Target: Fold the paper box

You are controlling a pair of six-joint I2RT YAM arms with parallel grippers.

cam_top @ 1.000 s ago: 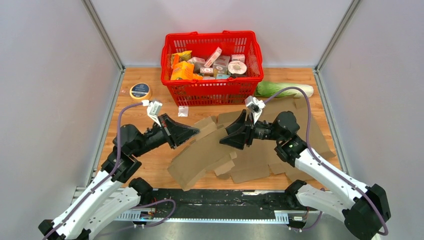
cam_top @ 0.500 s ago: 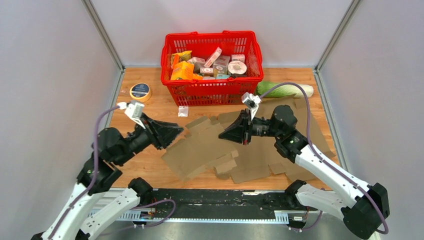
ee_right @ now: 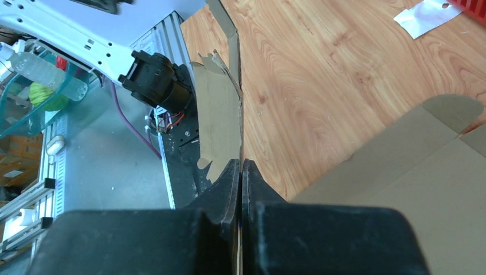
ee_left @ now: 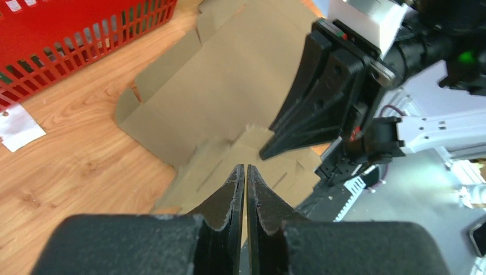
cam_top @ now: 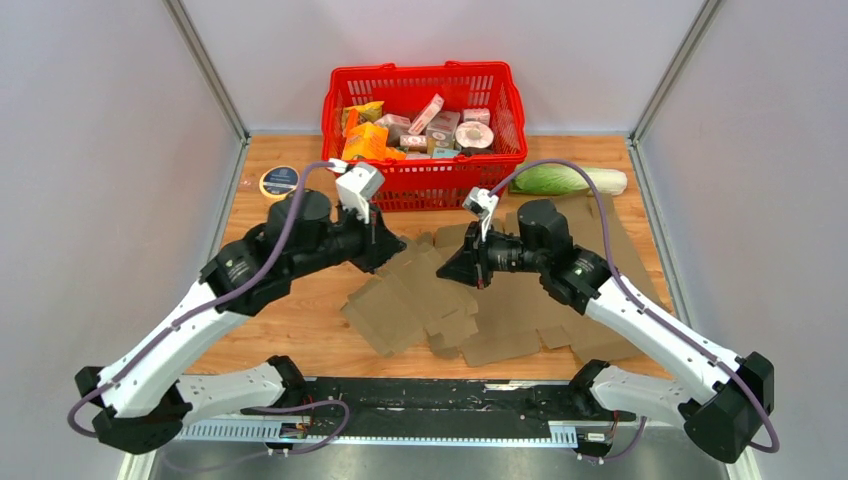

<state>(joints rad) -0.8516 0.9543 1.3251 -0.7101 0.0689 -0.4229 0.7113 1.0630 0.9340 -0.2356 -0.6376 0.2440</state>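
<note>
The paper box (cam_top: pixel 410 300) is a flat brown cardboard blank with flaps and slots, held up above the wooden table between the arms. It also shows in the left wrist view (ee_left: pixel 229 97). My right gripper (cam_top: pixel 447 270) is shut on a flap of the box, which shows edge-on rising from the jaws in the right wrist view (ee_right: pixel 220 114). My left gripper (cam_top: pixel 390 255) is shut, its tips (ee_left: pixel 245 167) just above the box's upper left part, with nothing clearly between them. The right gripper (ee_left: pixel 321 97) faces it closely across the box.
A red basket (cam_top: pixel 425 190) full of groceries stands at the back, close behind both grippers. A cabbage (cam_top: pixel 565 180) lies to its right, a round tin (cam_top: pixel 281 183) to its left. A white slip (cam_top: pixel 366 222) lies before the basket. More flat cardboard (cam_top: pixel 610 290) covers the table's right side.
My left arm has swung up and to the right, bringing its gripper back over the box's upper left edge. My right gripper has turned and come down slightly, and the box has shifted with it.
</note>
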